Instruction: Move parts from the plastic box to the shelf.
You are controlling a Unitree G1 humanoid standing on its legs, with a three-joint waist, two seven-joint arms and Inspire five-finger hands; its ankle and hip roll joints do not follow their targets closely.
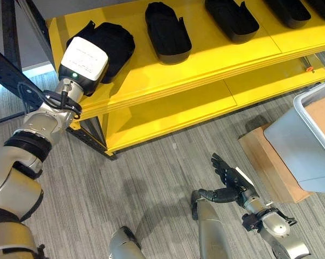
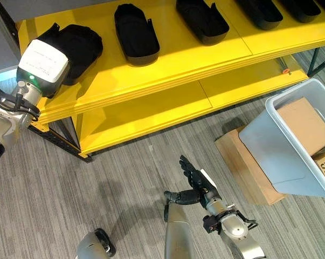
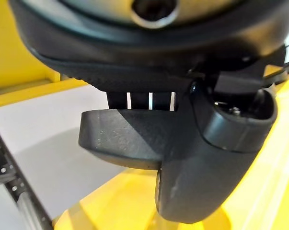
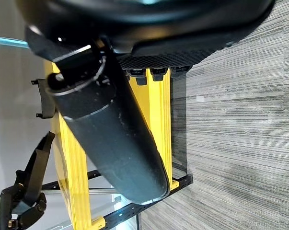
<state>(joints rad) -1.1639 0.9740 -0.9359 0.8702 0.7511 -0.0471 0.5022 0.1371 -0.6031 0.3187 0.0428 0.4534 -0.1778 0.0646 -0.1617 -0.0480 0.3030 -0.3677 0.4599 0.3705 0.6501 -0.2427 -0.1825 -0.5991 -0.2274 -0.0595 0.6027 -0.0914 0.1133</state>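
At the left end of the yellow shelf's (image 1: 205,62) top board lies a black moulded part (image 1: 112,42). My left hand (image 1: 84,63) is on it. In the left wrist view my fingers (image 3: 139,100) lie over this part (image 3: 120,139) and my thumb (image 3: 206,158) closes against it. Several more black parts (image 1: 166,32) lie in a row along the board to the right. The grey plastic box (image 1: 305,143) stands tilted at the right, on a cardboard box. My right hand (image 1: 230,181) hangs low above the floor with straight fingers, holding nothing.
Brown cardboard boxes (image 2: 305,124) sit inside the plastic box, and a cardboard box stands under it. The shelf has a lower yellow board (image 1: 167,116) and a dark steel frame (image 1: 89,140). Grey striped flooring (image 1: 151,183) stretches between shelf and box.
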